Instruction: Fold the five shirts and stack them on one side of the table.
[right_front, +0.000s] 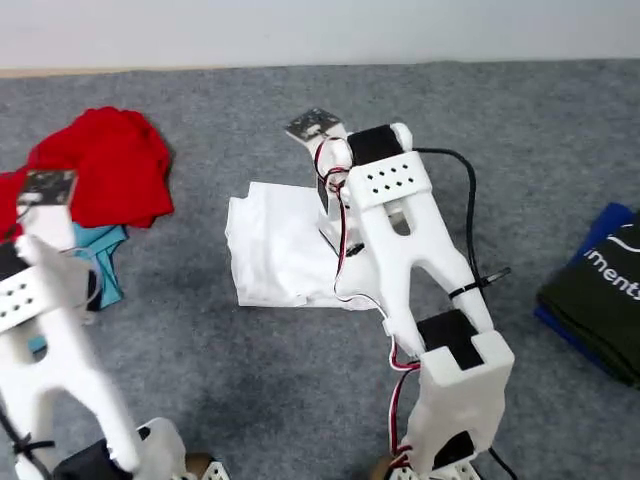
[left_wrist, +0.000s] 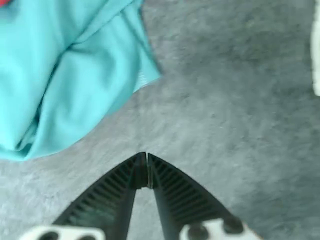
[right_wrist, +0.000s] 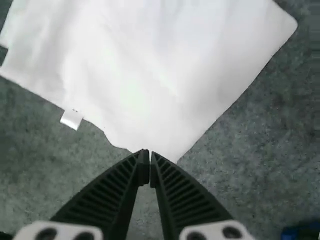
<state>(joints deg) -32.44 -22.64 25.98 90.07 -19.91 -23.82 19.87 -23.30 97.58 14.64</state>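
Note:
A folded white shirt (right_front: 275, 250) lies mid-table, and my right arm (right_front: 400, 190) stands over its right edge. In the right wrist view my right gripper (right_wrist: 145, 156) is shut, its tips just above the near edge of the white shirt (right_wrist: 150, 70), with nothing between them. A crumpled red shirt (right_front: 110, 165) lies far left, on top of a teal shirt (right_front: 105, 265). My left arm (right_front: 40, 300) is beside them. My left gripper (left_wrist: 142, 161) is shut and empty over bare carpet, close to the teal shirt (left_wrist: 65, 75).
At the right edge, a folded dark shirt (right_front: 600, 290) lies on a blue one (right_front: 612, 222). A small cloth tag (right_wrist: 71, 120) sticks out from the white shirt's edge. Grey carpet (right_front: 220, 400) covers the table, with open room between the two arms.

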